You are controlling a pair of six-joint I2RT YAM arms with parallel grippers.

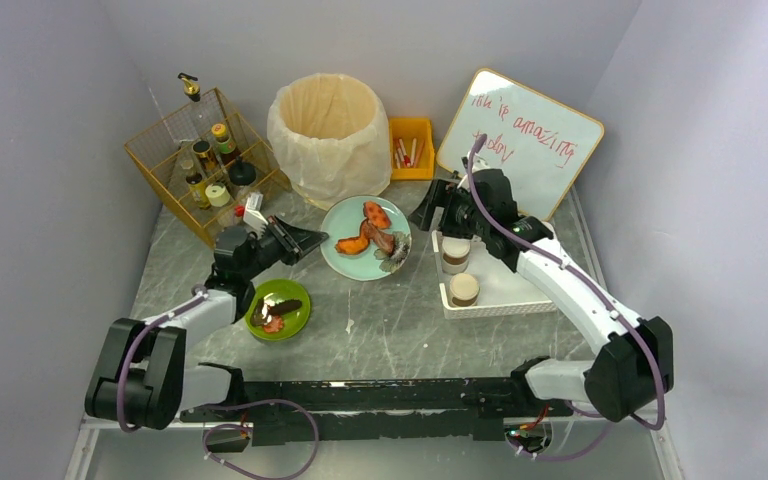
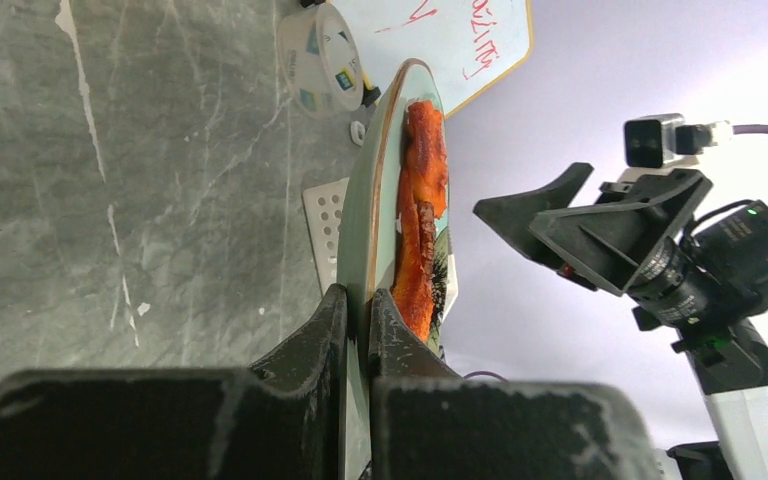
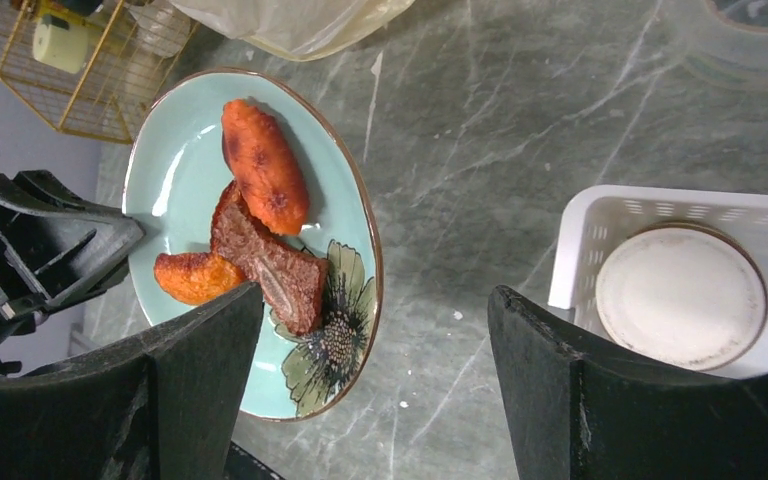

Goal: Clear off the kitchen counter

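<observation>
The left gripper (image 2: 358, 300) hides part of the plate (image 2: 368, 215); the whiteboard (image 1: 535, 150) writing is large enough to read.

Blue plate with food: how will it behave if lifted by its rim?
The blue plate looks glazed and rigid: probably won't flex, might slip. The left gripper pinches one edge only, so it may tilt. The food pieces lie loose and would likely slide.
</observation>
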